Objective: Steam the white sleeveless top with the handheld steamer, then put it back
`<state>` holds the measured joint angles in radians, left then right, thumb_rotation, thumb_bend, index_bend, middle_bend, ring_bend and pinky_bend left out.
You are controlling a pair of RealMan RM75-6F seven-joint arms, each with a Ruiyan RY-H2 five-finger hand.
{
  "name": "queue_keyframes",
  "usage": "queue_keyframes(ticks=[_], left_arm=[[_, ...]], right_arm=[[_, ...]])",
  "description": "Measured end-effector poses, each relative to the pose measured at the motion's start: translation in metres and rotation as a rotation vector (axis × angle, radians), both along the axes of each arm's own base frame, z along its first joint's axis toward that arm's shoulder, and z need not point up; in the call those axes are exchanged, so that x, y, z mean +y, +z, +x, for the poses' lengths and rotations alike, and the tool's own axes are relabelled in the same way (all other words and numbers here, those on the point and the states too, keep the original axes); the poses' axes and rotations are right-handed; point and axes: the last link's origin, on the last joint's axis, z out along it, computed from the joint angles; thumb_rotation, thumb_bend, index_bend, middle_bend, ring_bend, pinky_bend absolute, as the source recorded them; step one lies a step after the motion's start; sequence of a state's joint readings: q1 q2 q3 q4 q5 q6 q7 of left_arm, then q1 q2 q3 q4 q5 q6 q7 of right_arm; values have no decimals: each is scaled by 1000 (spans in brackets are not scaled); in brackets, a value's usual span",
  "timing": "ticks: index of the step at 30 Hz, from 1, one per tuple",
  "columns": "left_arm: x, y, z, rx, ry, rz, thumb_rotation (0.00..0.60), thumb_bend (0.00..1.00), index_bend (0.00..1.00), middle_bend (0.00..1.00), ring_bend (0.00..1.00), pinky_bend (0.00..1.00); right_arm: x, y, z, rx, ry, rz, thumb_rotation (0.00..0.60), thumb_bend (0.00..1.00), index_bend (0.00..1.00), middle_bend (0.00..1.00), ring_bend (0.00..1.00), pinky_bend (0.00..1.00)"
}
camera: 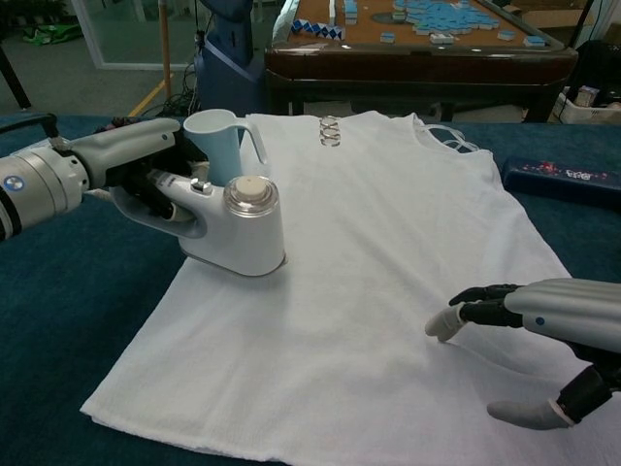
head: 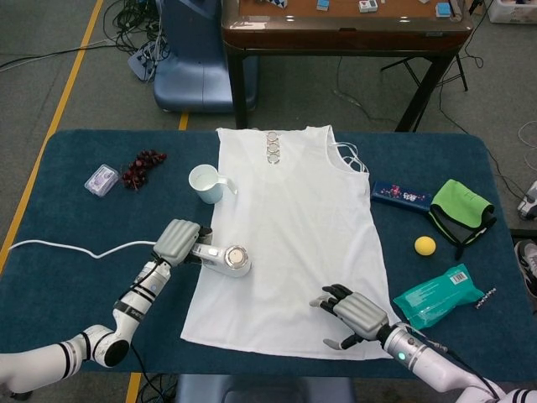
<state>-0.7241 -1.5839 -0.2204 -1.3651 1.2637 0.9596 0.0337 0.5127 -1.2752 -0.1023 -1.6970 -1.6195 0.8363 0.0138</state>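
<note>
The white sleeveless top [head: 289,227] [camera: 388,252] lies flat on the dark blue table, neckline away from me. My left hand [head: 179,243] [camera: 136,170] grips the handle of the white handheld steamer [head: 228,259] [camera: 238,228], whose head sits over the top's left edge. A white cord [head: 75,249] trails left from it. My right hand [head: 357,312] [camera: 543,335] hovers over the top's lower right corner with fingers spread and nothing in it; fingertips [camera: 441,325] sit close to the fabric.
A pale blue cup [head: 205,183] [camera: 215,144] stands just left of the top. Grapes [head: 141,166] and a small box [head: 102,180] lie far left. At right are a blue box [head: 401,195], green cloth [head: 461,206], yellow ball [head: 425,245] and teal packet [head: 438,294].
</note>
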Motion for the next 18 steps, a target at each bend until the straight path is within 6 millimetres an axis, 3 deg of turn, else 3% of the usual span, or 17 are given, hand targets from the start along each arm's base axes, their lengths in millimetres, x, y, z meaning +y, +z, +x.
queue_keyframes(ticks=[8, 18], left_arm=[[3, -7, 6, -1, 12, -12, 600, 278, 703, 860, 766, 812], [6, -29, 20, 8, 18, -42, 600, 278, 703, 860, 766, 812]], right_arm=[[3, -3, -7, 8, -15, 12, 390, 338, 135, 185, 46, 43], [7, -5, -8, 3, -19, 25, 401, 338, 135, 185, 47, 43]])
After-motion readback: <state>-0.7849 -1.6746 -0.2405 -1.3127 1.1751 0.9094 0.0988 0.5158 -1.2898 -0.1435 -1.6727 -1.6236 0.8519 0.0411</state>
